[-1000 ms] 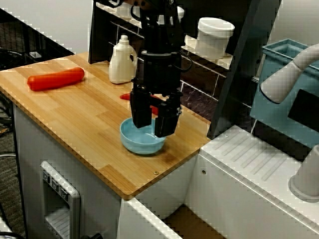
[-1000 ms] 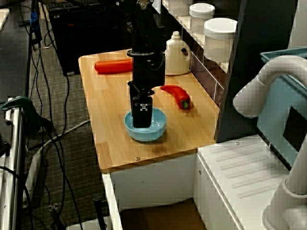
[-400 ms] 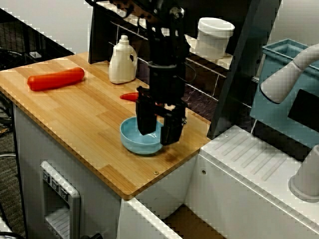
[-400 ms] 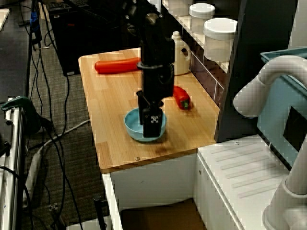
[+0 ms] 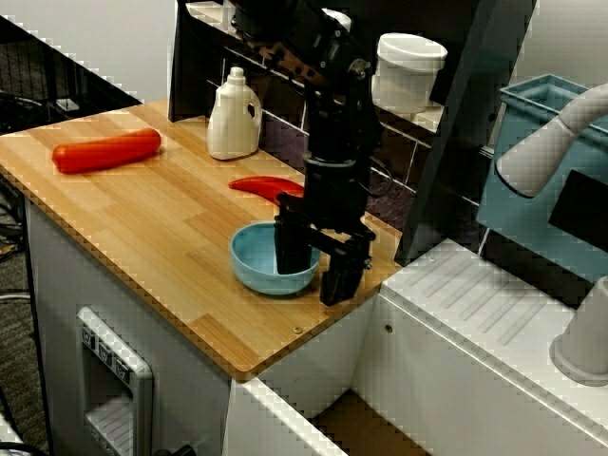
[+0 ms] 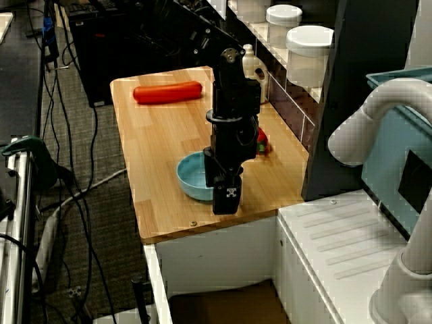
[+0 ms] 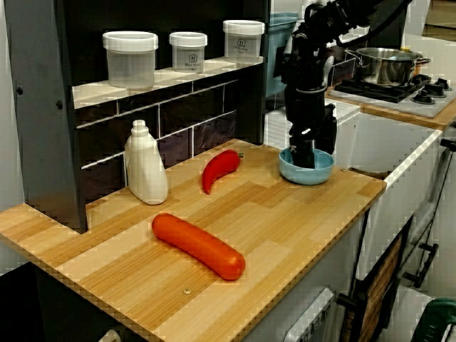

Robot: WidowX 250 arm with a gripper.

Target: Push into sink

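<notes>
one finger (image 5: 294, 249) inside blue bowl (image 5: 256, 258) (gripper (image 5: 318, 266) straddling rim)

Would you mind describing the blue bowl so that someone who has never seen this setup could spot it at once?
Find the wooden countertop and follow it to the end nearest the white drainboard. The blue bowl sits there, with the black gripper straddling its rim. It is the only round, open, light-blue dish; the things near it are red or white.

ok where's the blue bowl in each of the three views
Front corner view: blue bowl, lower centre, near the counter's sink-side end.
Aisle-side view: centre, partly behind the claw.
View along the counter: upper right, at the far end.
Shared landmark: the red pepper beside it.
</notes>
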